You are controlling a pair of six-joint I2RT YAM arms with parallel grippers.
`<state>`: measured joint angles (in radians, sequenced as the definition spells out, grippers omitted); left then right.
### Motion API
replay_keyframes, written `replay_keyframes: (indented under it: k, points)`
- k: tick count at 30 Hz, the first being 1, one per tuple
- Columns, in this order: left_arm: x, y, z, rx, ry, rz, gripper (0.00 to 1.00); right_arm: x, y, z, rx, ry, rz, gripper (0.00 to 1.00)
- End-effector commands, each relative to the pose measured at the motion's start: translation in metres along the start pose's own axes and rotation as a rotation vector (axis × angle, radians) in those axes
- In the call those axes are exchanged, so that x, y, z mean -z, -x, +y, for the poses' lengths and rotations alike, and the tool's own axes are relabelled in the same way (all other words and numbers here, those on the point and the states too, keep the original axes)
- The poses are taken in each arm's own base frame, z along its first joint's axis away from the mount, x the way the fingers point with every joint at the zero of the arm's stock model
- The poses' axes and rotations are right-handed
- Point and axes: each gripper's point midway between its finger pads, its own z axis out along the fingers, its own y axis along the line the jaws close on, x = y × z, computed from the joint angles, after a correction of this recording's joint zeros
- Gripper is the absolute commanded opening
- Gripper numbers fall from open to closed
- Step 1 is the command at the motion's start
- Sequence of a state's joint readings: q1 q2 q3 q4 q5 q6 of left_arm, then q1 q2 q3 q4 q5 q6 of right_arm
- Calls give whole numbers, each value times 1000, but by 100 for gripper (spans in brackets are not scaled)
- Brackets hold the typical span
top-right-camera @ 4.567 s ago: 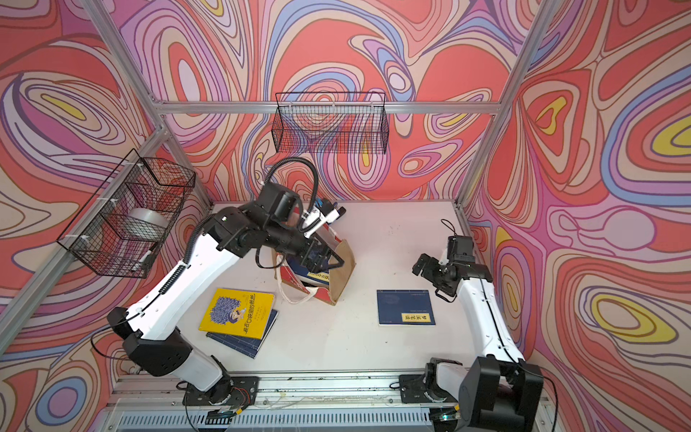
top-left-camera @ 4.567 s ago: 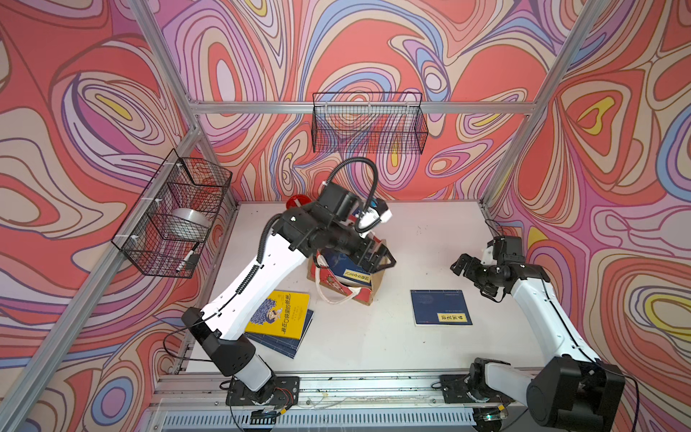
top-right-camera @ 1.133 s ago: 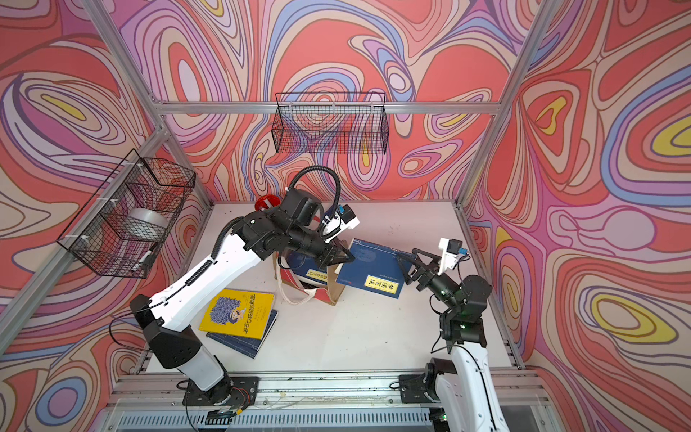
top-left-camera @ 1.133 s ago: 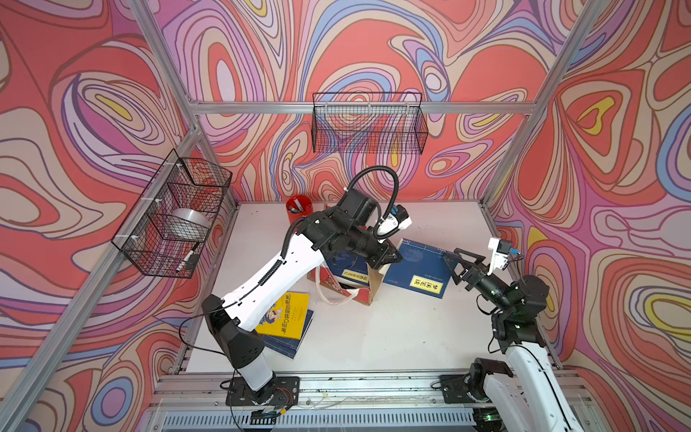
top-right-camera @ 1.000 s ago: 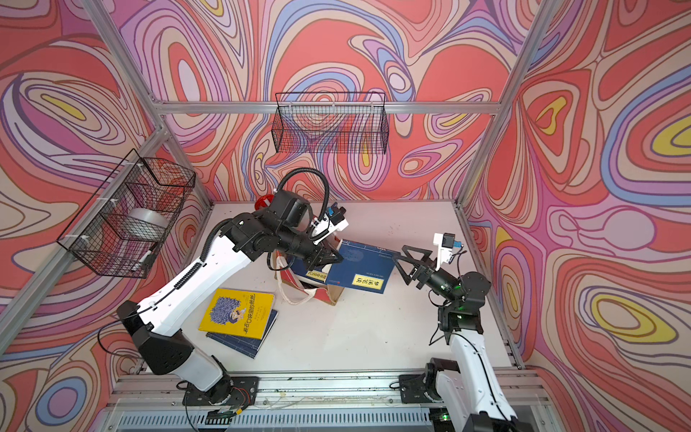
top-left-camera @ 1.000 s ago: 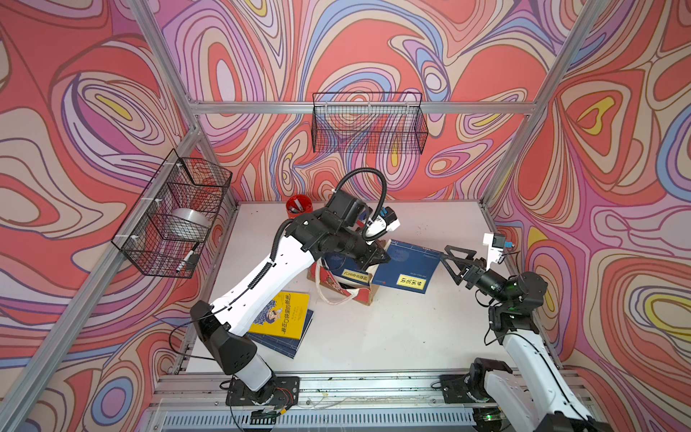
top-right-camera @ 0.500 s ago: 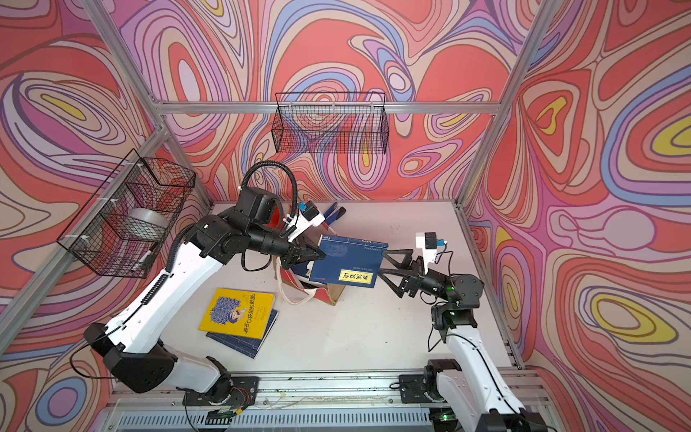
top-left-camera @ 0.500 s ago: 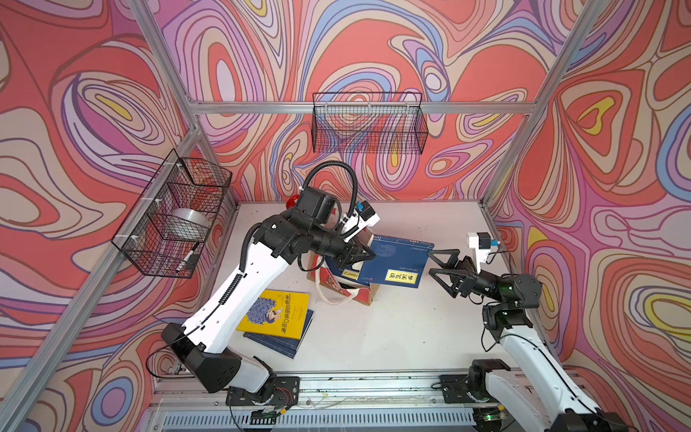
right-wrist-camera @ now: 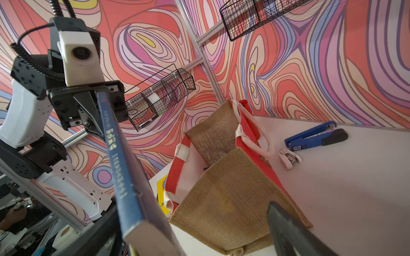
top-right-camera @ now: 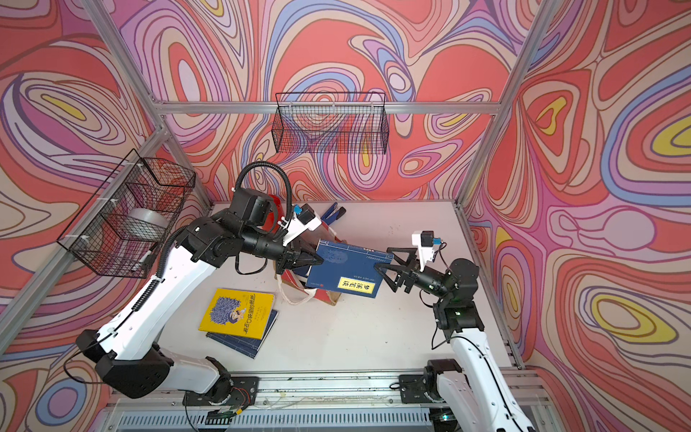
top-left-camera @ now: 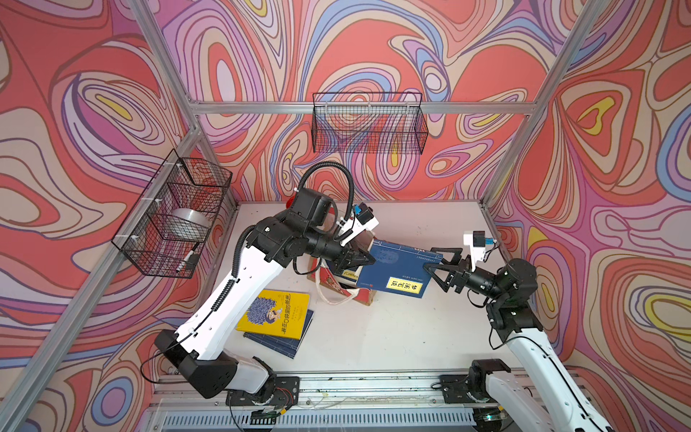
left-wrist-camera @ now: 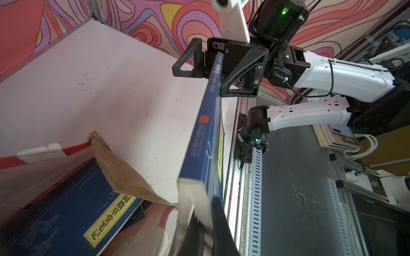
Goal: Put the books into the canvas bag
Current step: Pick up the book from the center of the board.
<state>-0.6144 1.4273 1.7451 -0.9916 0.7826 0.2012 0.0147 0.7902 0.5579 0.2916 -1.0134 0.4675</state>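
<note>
Both arms: white moulded link shells, black joint housings.
The left arm [top-left-camera: 254, 284] has a black corrugated conduit [top-left-camera: 326, 164] arching well behind the fingers, and a ribbed black cable along the white shell.
On the left gripper [top-left-camera: 368, 258], black fingers taper to wedges. A white camera block [right-wrist-camera: 77, 59] with a round dark lens sits above the finger roots.
The right arm [top-left-camera: 534, 351] has thin black cables tied over its forearm shell.
On the right gripper [left-wrist-camera: 216, 66], the black fingers [left-wrist-camera: 188, 59] are open triangular frames with silver screws [left-wrist-camera: 255, 68] near their base. A green LED [left-wrist-camera: 283, 12] sits on the black housing behind the fingers.
</note>
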Motion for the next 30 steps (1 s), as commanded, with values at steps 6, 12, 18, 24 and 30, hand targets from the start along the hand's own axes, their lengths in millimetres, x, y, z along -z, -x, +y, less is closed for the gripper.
replay_keyframes:
  k: [6,12,18,24,30]
  points:
    - [12,15,-11,-66,-30,-67,0,-8,0,52,-32,354,38,80]
    - [10,14,-3,-54,-16,-64,0,-14,2,69,-27,418,42,45]
    - [23,12,22,0,36,-112,0,-9,14,84,-20,441,22,0]
    - [37,13,35,33,22,-193,84,-7,25,91,-43,476,2,0]
    - [38,17,19,33,-117,-227,96,-7,32,94,-74,529,-22,0]
